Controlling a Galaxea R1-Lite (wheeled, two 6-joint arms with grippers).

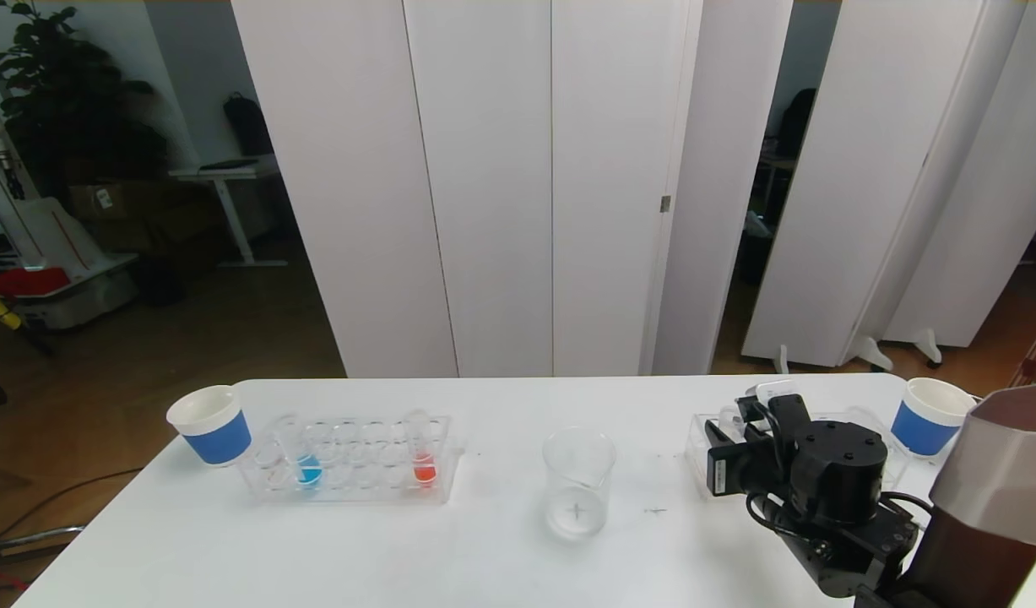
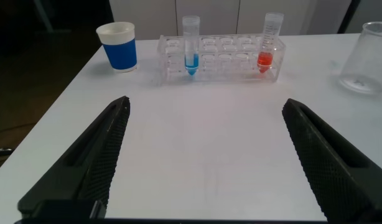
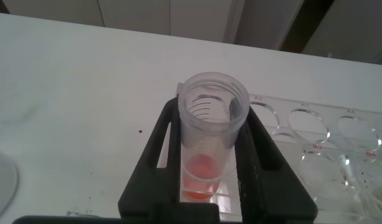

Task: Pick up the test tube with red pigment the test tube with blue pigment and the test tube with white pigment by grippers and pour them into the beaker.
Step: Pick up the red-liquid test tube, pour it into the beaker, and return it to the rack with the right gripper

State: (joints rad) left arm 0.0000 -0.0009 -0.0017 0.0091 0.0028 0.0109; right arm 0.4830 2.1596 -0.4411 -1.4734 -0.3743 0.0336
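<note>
Legible markings, per view:

Right wrist view: clear rack (image 3: 315, 134) carries small red codes printed beside its holes. One near a hole rim approx. reads "A2"; others further along approx. "B4" and "B5". Chars very small, reading uncertain. Another red code by the far hole cannot be made out

Head view: beaker (image 1: 577, 481) shows a small dark cross mark at its base; no graduations or txt readable on its wall. A similar small dark mark sits on the table (image 1: 655, 510) just beside beaker, right side. Blue paper cups: no print visible

Left wrist view: no readable txt, nos. or brand marks
</note>
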